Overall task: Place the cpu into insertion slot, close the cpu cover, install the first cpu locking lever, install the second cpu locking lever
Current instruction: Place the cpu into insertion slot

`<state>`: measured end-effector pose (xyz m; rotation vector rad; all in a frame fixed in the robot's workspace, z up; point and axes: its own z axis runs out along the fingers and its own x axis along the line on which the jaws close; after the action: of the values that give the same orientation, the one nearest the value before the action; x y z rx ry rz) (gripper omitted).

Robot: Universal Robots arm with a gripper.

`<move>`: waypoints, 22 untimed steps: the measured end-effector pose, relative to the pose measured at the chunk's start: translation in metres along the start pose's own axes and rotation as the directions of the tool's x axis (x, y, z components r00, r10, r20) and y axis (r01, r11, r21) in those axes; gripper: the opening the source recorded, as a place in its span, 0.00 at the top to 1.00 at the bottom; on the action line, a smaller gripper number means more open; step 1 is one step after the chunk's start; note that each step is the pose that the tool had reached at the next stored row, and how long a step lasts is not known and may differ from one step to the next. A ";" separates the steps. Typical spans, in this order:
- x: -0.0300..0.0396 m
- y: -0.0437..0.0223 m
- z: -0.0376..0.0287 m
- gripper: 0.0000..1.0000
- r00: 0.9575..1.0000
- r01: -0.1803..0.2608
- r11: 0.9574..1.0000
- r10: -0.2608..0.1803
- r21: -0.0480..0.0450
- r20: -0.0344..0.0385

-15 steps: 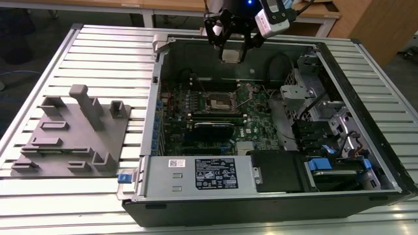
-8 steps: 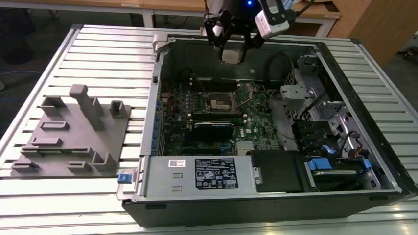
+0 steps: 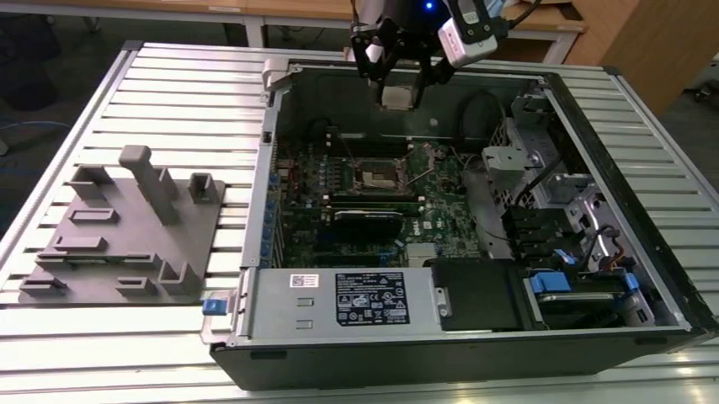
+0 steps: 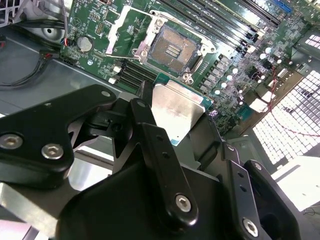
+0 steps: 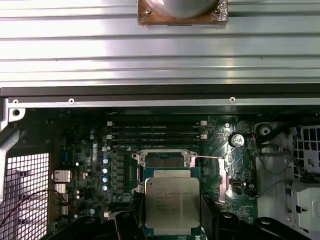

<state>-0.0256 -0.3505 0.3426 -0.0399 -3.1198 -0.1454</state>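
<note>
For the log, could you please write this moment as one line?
gripper: shut on flat silver square cpu | silver-rimmed square insertion slot: empty

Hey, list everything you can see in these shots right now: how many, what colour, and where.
cpu: one, dull silver, held above the open case.
insertion slot: one, dark centre with silver rim, on the circuit board, empty.
cpu cover: one, silver, swung open beside the slot.
circuit board: one, green, inside the case.
computer case: one, black and grey, lying open on the table.
power supply box: one, silver-grey, along the case's near wall.
fixture block: one, grey, on the table at the exterior view's left.
table: one, silver, slatted.
tool: one, black, shut on the cpu.
</note>
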 end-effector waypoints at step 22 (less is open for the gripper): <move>0.0000 -0.0006 0.0064 0.46 1.000 0.000 1.000 0.000 0.000 0.000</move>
<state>-0.0258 -0.3505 0.3361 -0.0399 -3.1197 -0.1452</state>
